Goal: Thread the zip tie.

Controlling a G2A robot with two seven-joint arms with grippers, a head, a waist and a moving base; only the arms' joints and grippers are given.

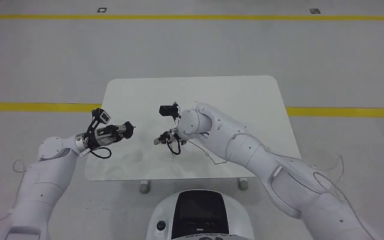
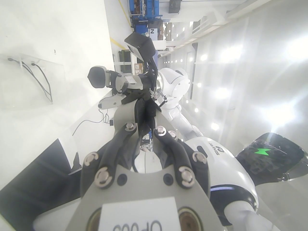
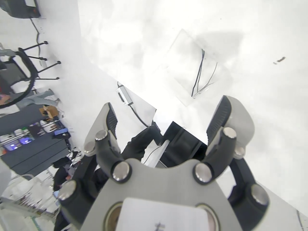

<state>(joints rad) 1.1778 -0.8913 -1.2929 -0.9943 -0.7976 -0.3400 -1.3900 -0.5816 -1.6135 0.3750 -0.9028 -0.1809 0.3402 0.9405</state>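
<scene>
The left gripper (image 2: 145, 111) is squeezed shut above the table (image 1: 240, 96), and whether anything is pinched cannot be told. The right gripper (image 3: 167, 111) is held wide open close by. Thin black zip ties (image 3: 197, 78) are laid in a clear tray (image 3: 185, 68) on the table.

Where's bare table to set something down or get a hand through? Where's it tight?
Crowded: the near left, where the left gripper and right gripper face each other, with the clear tray of zip ties by them. Free: the far strip of the table, from its far edge to the grippers, and the far right corner.
</scene>
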